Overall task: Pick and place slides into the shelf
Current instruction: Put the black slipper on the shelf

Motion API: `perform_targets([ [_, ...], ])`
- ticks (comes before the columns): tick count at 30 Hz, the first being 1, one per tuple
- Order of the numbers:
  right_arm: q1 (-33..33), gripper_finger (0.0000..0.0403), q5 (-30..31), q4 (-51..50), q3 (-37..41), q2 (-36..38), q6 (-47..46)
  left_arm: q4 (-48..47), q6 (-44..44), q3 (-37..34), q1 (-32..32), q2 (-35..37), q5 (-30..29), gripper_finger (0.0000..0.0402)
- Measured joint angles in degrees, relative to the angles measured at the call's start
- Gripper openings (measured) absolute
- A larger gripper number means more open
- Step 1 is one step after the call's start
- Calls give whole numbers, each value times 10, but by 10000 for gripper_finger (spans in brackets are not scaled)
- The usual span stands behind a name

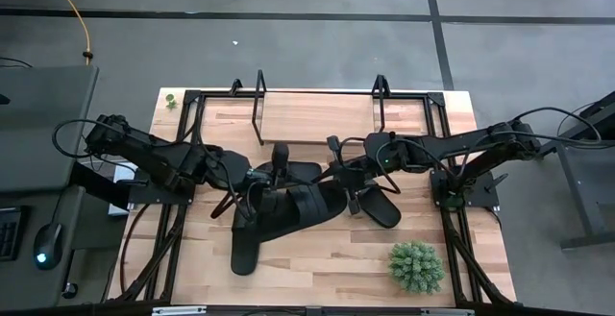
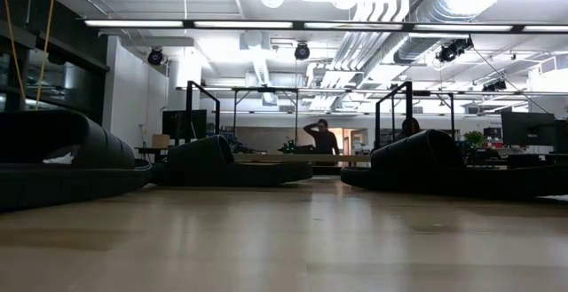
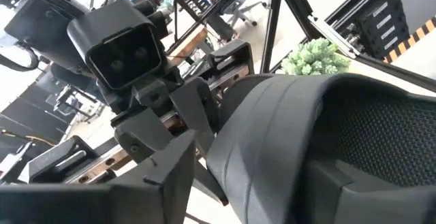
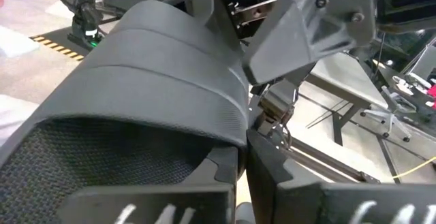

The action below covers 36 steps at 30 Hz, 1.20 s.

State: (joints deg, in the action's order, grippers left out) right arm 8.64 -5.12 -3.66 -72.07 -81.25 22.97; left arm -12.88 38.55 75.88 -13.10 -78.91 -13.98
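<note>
One black slide (image 1: 288, 174) sits between my two grippers over the middle of the table, in front of the shelf (image 1: 317, 119). My left gripper (image 1: 258, 177) reaches it from the left, its fingers apart on either side of the wide strap (image 3: 272, 135). My right gripper (image 1: 336, 170) comes from the right and is shut on the strap's side. Three more slides lie sole-down on the tabletop: one near left (image 1: 245, 242), one in the middle (image 1: 312, 206) and one on the right (image 1: 378, 207). My left gripper has one finger (image 3: 163, 176) outside the strap's side, and the other seems to reach under the strap. Whether they touch the slide, I cannot tell. My right gripper pinches the strap's side between its two fingers. It comes almost level from the table's right. The slide stays sole-down, and the high view does not show whether it is clear of the slide beneath it.
A green potted plant (image 1: 416, 265) stands near the front right corner. The shelf's black uprights (image 1: 258, 95) (image 1: 381, 90) rise at the far side. Bare wood lies between the slides and the near edge (image 1: 327, 258). A person (image 2: 321, 137) stands far off in the room.
</note>
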Motion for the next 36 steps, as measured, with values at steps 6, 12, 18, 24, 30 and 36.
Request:
perform_targets([
  [6, 0, 0, 1, 0, 0, 0, -1, 0, 2, 0, 0, 0, -2, 94],
  [12, 0, 0, 1, 0, 0, 0, 0, -1, 1, 0, 0, 0, -2, 20],
  [18, 0, 0, 1, 0, 0, 0, 0, -1, 1, 0, 0, 0, -2, 20],
  [24, 0, 20, 2, 0, 0, 0, 1, -2, 0, 0, 0, 0, -2, 26],
  [30, 0, 72, 5, 0, 0, 1, 1, -6, 0, 0, 0, 0, -2, 5],
  [36, 0, 126, 60, -6, -1, 2, 3, -13, -1, -1, 0, 0, -23, 20],
])
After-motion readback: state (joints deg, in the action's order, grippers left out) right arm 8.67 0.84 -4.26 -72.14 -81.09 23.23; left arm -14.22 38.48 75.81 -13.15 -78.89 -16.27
